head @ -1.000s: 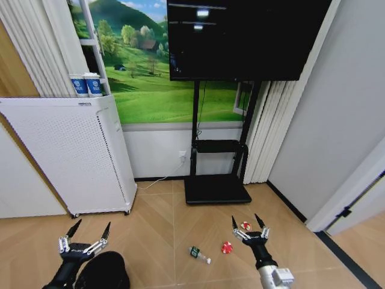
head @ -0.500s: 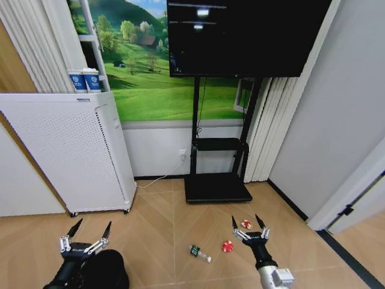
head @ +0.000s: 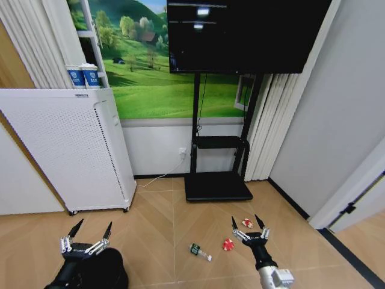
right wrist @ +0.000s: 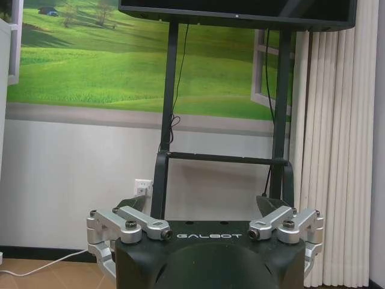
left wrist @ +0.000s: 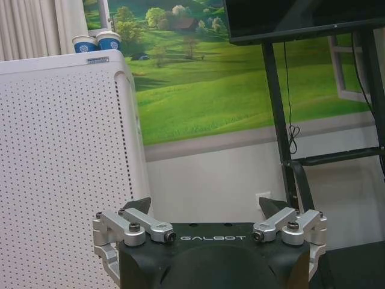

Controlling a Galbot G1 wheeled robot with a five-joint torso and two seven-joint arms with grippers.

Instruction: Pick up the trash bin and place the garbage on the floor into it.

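Floor point(head: 162, 223) is seen as herringbone wood, with a white perforated cabinet point(head: 66, 150) at the robot's left and a TV stand point(head: 216, 186) straight ahead.

Trash bin point(head: 102, 274) is located at the bottom of the head view, on the floor just below and beside the left gripper point(head: 86, 236). It appears upright, but rim and opening are hard to make out. Not yet held.

Left gripper: jaws spread wide, nothing between them. Right gripper point(head: 248, 226): jaws also wide, empty, raised above the litter area.

Garbage is grouped on the floor ahead of the right gripper: small bottle point(head: 199, 253), one red-white wrapper point(head: 227, 245) just beside it, a second wrapper point(head: 246, 223) further toward the stand.

Bottle is lying down, long axis diagonal; cap end is judged to point toward the robot's right and nearer to it, label end away.

Risks, as judged:
- Bin could be tipped or shoved if only one side of the rim is caught.
- Bottle could roll across its axis when nudged.
- Wrappers are flat and light, so a pinch could be missed.
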